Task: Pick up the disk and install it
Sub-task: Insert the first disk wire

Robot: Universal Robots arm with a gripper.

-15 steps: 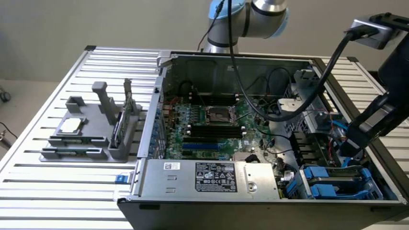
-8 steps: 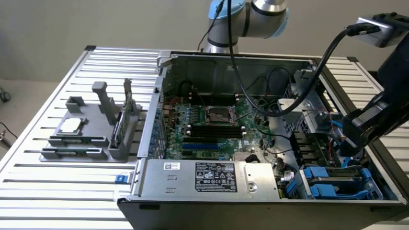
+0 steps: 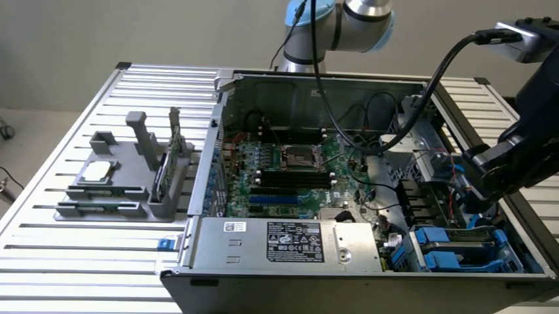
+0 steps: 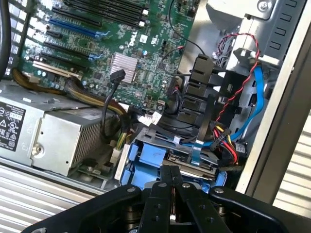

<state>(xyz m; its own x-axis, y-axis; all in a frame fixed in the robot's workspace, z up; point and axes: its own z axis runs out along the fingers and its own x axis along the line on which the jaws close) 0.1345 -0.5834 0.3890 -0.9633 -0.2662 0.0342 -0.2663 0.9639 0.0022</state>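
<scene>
Table: I see slatted metal under an open computer case.
Room: plain beige wall.
Gripper: pressed together above blue bay.

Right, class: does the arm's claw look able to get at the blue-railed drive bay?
Probably yes: the claw, shut, hangs just over the blue-railed drive bay with nothing between them; the cable bundle sits beside it, not across.

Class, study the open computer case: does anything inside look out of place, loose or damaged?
A black connector hangs loose over the motherboard, plugged into nothing, and a white connector seems to lie free beside the power supply. Nothing looks broken or spilled.
</scene>
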